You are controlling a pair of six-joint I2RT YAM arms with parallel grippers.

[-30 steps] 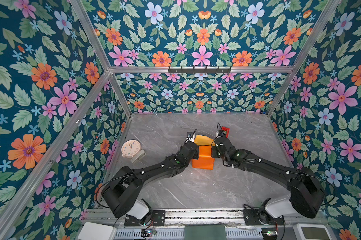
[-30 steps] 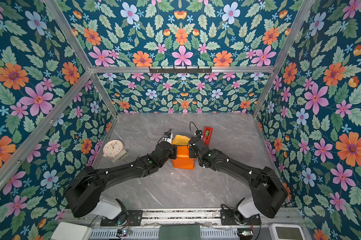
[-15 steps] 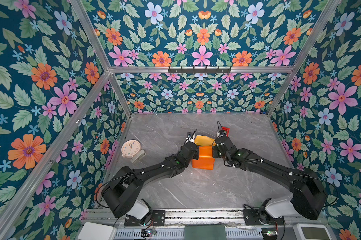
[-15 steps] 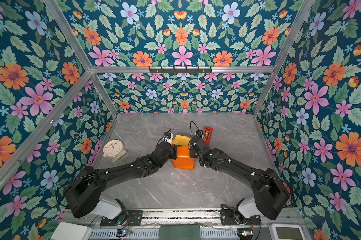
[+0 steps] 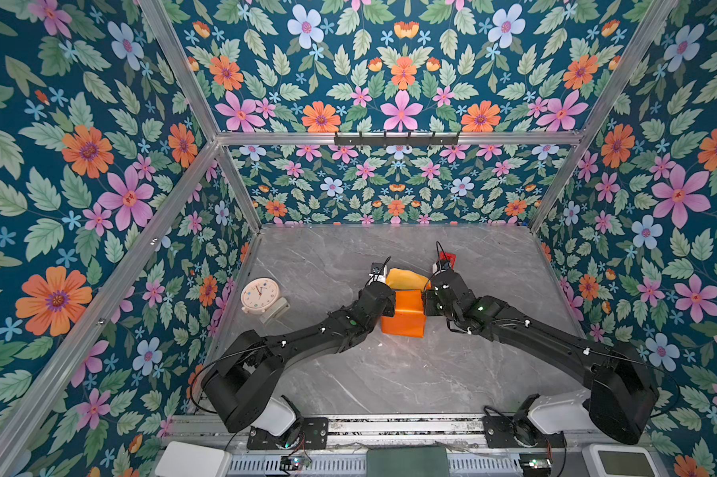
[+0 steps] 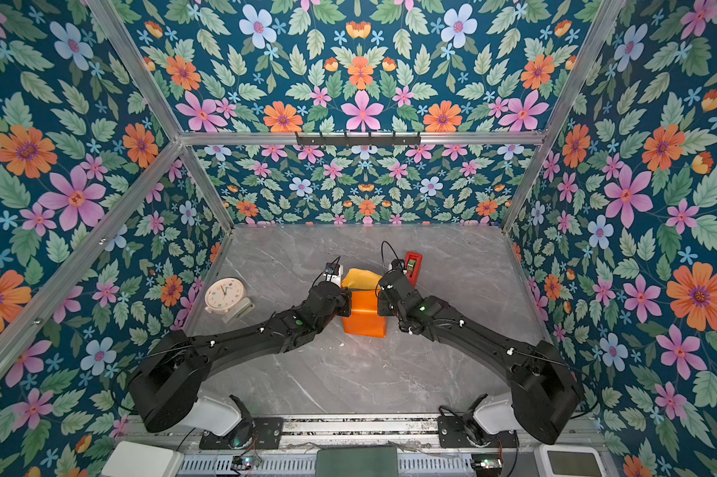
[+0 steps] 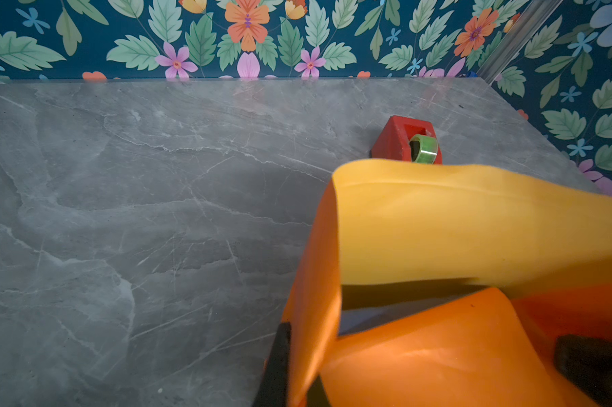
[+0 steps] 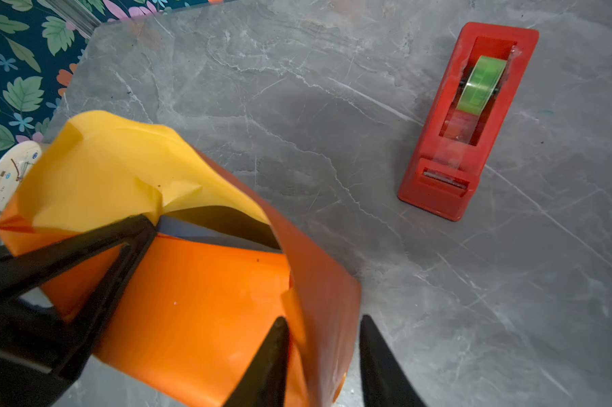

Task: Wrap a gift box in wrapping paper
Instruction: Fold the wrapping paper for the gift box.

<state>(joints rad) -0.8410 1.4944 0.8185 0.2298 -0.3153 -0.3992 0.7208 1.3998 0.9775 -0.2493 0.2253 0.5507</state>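
The wrapping paper (image 5: 404,314) (image 6: 365,316) lies folded over the gift box in mid-table, glossy orange outside, with a matte yellow flap (image 7: 473,229) standing up at the far end. Only a dark sliver of the gift box (image 8: 206,230) (image 7: 359,317) shows under that flap. My left gripper (image 7: 299,366) (image 5: 388,305) is shut on the paper's upturned left fold. My right gripper (image 8: 324,319) (image 5: 425,303) straddles the right fold. Its jaws are apart, and the outer finger (image 8: 378,352) stands clear of the paper.
A red tape dispenser (image 8: 470,123) (image 6: 412,264) (image 7: 403,141) with a green roll stands just beyond the right gripper. A cream clock (image 5: 260,295) (image 6: 224,295) sits near the left wall. Flowered walls close in the grey marble table (image 5: 390,371) on three sides.
The right gripper's jaws have parted from the paper's right fold. Both arms and the wrapped box have hardly shifted, and the left gripper keeps its pinch.
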